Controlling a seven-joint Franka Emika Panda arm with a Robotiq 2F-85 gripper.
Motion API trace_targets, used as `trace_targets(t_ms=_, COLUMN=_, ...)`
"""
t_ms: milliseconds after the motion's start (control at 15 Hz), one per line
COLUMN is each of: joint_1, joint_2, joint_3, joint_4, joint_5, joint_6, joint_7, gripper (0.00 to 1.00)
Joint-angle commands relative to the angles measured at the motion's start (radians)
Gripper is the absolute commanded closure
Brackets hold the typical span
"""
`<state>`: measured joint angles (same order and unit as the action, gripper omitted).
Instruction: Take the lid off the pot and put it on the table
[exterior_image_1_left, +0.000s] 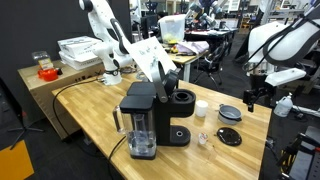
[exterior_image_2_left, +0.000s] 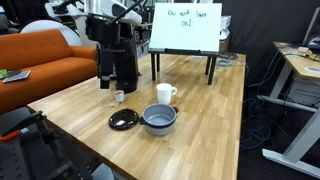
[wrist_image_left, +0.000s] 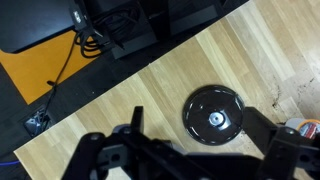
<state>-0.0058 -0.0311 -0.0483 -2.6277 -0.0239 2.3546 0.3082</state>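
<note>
Claw (wrist_image_left: 190, 150): hangs spread wide and empty, high over the table (wrist_image_left: 110, 115), one dark finger low at each side of the wrist view. Looks down on the lid (wrist_image_left: 215, 117), at about 4 o'clock from the middle of that view, flat on the wood with nothing touching it. In an exterior view, finds the lid (exterior_image_2_left: 124, 120) at 9 o'clock of the pot (exterior_image_2_left: 158, 120), just beside it; cannot tell whether the rims touch. Judges the lid already off and set down.

Reads as light and stiff: a thin, flat, round, dark disc with a glossy face and a small bright knob at its centre. Probably slick under the pads, and too low at the rim to pinch from the side. Calls for a hold on the knob, straight from above, jaws narrowed round it.

Pot: shallow, round, grey outside, dull grey inside, uncovered. Table: pale butcher-block, long strips with fine grain, matt. Notes a smooth white cup (exterior_image_2_left: 165, 94) at 12 o'clock of the pot, and a boxy black coffee machine (exterior_image_1_left: 150, 110) well apart.
</note>
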Motion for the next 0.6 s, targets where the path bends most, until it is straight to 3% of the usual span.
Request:
trace_targets(t_ms=0, joint_1=-0.013, joint_2=-0.02, joint_3=0.01, joint_4=-0.01, joint_5=0.0, joint_6=-0.002, joint_7=0.0, gripper=0.0)
trace_targets(t_ms=533, joint_1=-0.014, joint_2=-0.031, joint_3=0.011, joint_4=-0.022, joint_5=0.0, joint_6=-0.001, joint_7=0.005, gripper=0.0)
